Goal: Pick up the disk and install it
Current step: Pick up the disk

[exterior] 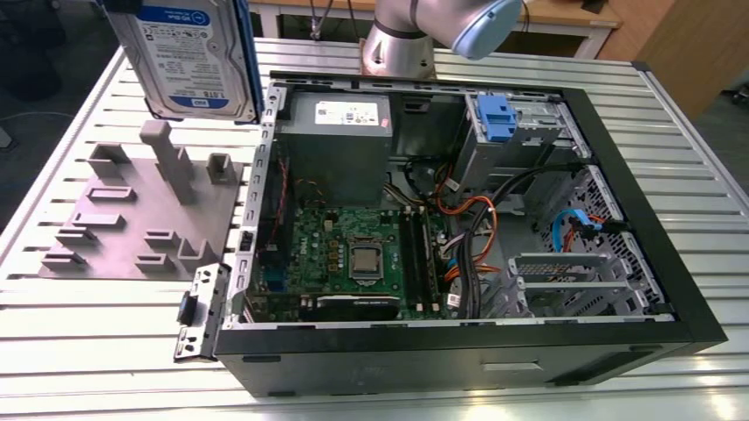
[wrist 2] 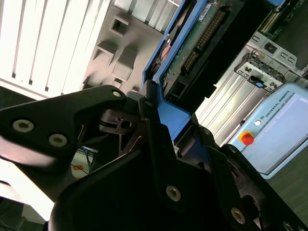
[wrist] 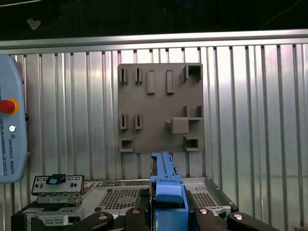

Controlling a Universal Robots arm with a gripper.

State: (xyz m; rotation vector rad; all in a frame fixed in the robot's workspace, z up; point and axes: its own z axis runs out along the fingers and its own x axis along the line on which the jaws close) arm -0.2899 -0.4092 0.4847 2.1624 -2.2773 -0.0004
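One disk [exterior: 193, 57] is seen. It is held upright in the air, above one grey plate [exterior: 135, 210] and just to the exterior view's left of one open computer case [exterior: 468, 355]. Its white-and-blue label is turned to that camera. The top of the disk is cut off by the picture's edge.

One gripper [wrist: 168, 214] is seen in both wrist views. Its black fingers [wrist 2: 156, 139] are closed on the blue rail of the disk, one on each side. In the first wrist view the disk is seen edge-on, as a thin blue strip. In the second wrist view its green board side is seen, and its far end is cut off.

One arm [exterior: 404, 39] is seen behind the case, with its upper part cut off. One table [exterior: 94, 333] of metal slats is laid under it all. One blue latch [exterior: 497, 118] is seen inside the case. The wires in there are tangled and hard to count. Many small blocks and slots are seen on the plate. One pale box [wrist: 9, 139] with one red button [wrist: 6, 105] is cut off at the edge.
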